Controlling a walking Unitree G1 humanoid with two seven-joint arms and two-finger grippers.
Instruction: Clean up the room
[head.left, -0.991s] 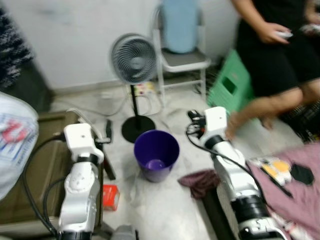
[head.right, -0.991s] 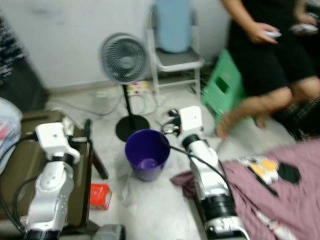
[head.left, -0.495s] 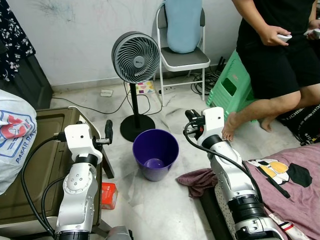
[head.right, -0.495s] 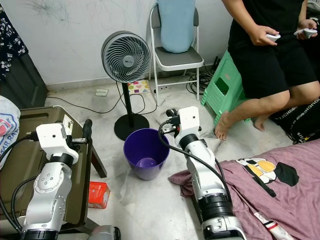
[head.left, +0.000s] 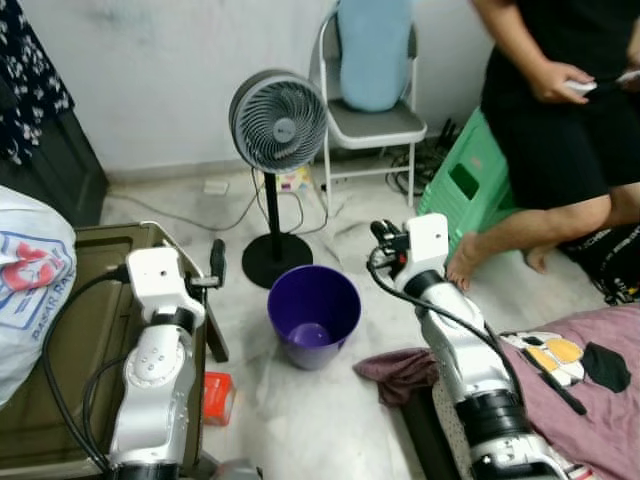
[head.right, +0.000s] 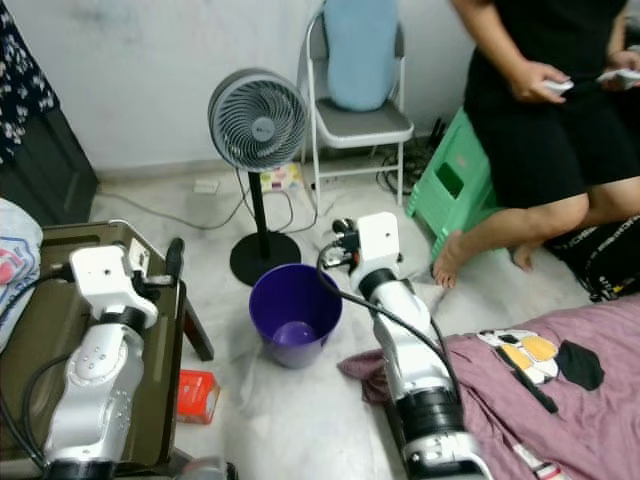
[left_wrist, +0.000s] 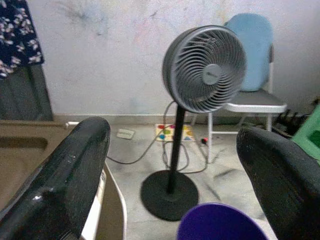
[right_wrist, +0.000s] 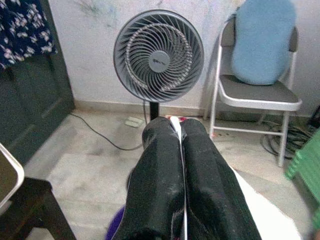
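Grippers raised over the floor beside a purple bin.
Right gripper (right_wrist: 180, 135) pinches a thin white scrap (right_wrist: 175, 125); left gripper (left_wrist: 172, 165) gapes empty. Purple bin (head.left: 314, 315) stands between them, before the fan (head.left: 277, 120); maroon cloth (head.left: 400, 366) lies on the floor.

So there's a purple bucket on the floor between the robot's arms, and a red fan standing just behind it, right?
Not quite: the fan is grey, not red, as the left eye view shows. It does stand just behind the purple bucket, between the arms.

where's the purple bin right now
The purple bin stands on the floor in the head views, between the two arms, just in front of the fan's round base.
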